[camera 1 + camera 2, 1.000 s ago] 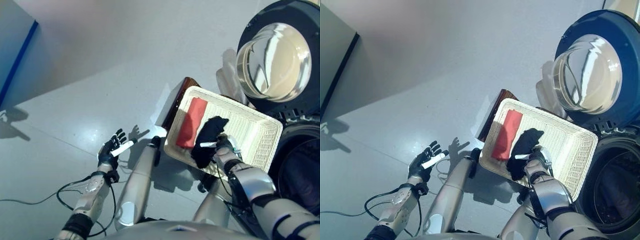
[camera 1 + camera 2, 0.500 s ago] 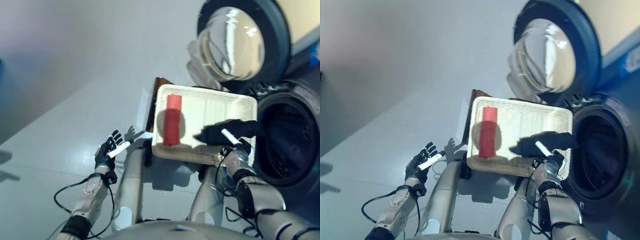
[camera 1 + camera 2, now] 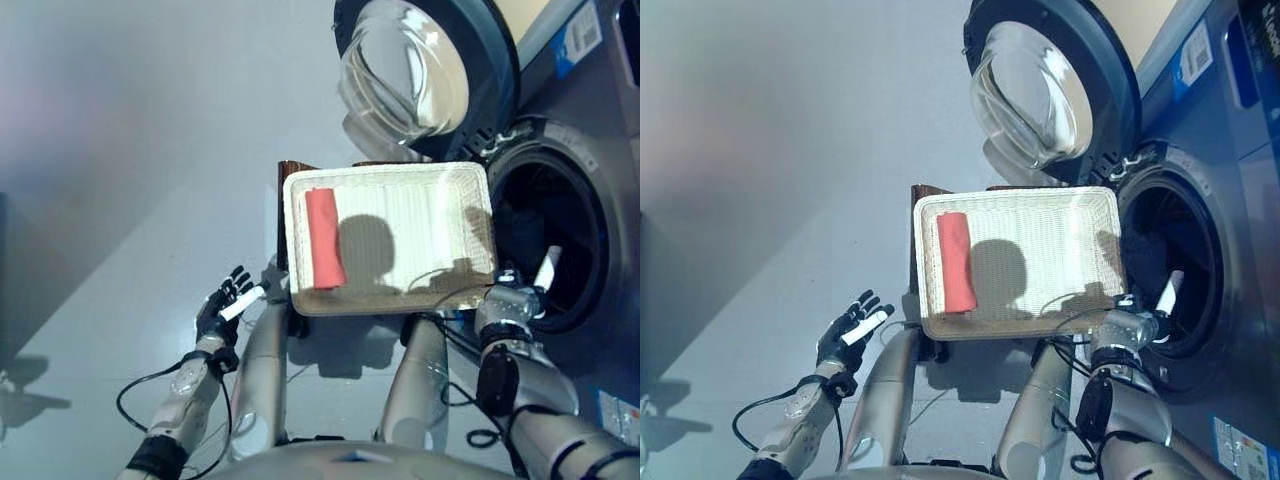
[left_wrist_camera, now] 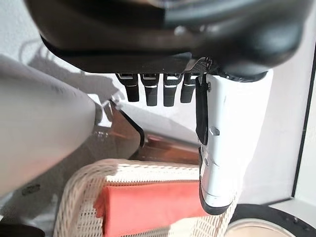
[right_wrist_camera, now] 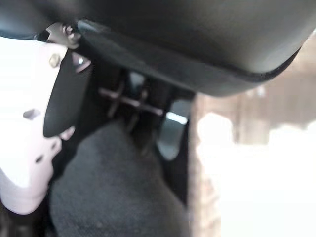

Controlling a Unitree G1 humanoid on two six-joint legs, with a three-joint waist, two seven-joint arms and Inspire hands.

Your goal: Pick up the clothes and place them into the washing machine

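Right hand [image 3: 1137,322] gripping dark cloth [image 5: 113,197]

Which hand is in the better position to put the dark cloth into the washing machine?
The right hand: it is at the drum opening and its wrist view shows the dark cloth against it. The left hand hangs open, away from the washing machine.

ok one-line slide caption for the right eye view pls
Right hand at the open washer drum, red cloth left in the white basket, left hand open and idle.
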